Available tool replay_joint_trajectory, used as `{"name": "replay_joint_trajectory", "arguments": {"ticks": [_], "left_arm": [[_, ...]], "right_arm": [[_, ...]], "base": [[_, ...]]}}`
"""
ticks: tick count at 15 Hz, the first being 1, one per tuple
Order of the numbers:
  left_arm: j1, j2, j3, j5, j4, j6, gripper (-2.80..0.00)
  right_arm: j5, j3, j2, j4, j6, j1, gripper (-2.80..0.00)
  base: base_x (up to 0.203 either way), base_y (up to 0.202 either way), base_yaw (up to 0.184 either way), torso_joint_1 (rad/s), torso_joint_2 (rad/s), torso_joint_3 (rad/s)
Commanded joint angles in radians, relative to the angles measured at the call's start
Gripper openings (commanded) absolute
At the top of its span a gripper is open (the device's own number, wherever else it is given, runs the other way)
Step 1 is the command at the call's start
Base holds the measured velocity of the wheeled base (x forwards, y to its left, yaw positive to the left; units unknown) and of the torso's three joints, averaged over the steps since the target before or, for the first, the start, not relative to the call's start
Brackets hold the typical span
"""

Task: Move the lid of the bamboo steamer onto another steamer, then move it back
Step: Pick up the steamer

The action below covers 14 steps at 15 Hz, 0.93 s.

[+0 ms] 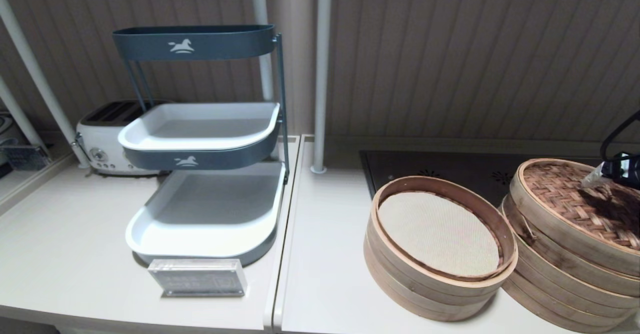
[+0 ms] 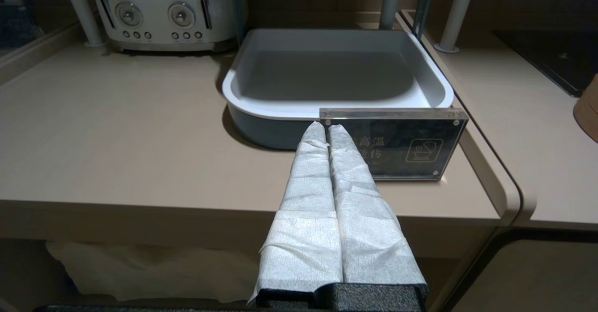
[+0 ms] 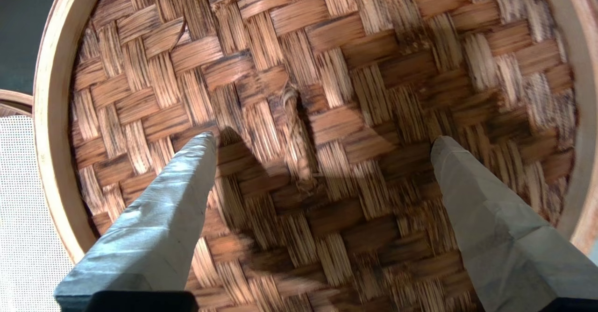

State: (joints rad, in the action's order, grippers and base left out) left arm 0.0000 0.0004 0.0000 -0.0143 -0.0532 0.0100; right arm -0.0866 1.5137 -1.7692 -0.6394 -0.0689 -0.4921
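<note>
The bamboo steamer lid (image 1: 575, 199), with a reddish-brown woven top and a pale rim, sits on the steamer stack (image 1: 560, 269) at the far right, which has a dark wire tie (image 1: 525, 224) on its side. My right gripper (image 1: 600, 176) hovers just above the lid's middle. In the right wrist view it (image 3: 322, 139) is open, its wrapped fingers wide apart over the lid (image 3: 373, 46), either side of the small twine loop (image 3: 296, 134). My left gripper (image 2: 327, 126) is shut and empty, parked before the counter's front edge.
An uncovered steamer (image 1: 400, 269) with a cream mesh liner stands left of the lidded stack, touching it. Behind them lies a dark hob (image 1: 450, 169). On the left are a tiered tray rack (image 1: 200, 124), a toaster (image 1: 102, 139) and an acrylic sign (image 1: 198, 276).
</note>
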Motion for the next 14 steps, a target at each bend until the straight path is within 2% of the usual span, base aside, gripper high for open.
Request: {"name": "replay_joint_trajectory", "arguments": {"ticks": [1, 5, 14], "left_arm": [[0.0, -0.003, 0.028, 0.0, 0.0, -0.001, -2.8], [0.0, -0.003, 0.028, 0.0, 0.0, 0.0, -2.8], [0.0, -0.002, 0.028, 0.0, 0.0, -0.001, -2.8]], "right_arm": [[-0.001, 0.002, -0.006, -0.003, 0.001, 0.0, 0.0], [-0.001, 0.005, -0.001, -0.003, 0.031, 0.001, 0.0], [-0.001, 0.005, -0.019, -0.003, 0.035, 0.003, 0.0]], "base": [[0.0, 0.0, 0.0, 0.0, 0.0, 0.0], [0.0, 0.0, 0.0, 0.0, 0.0, 0.0], [0.0, 0.0, 0.0, 0.0, 0.0, 0.0]]}}
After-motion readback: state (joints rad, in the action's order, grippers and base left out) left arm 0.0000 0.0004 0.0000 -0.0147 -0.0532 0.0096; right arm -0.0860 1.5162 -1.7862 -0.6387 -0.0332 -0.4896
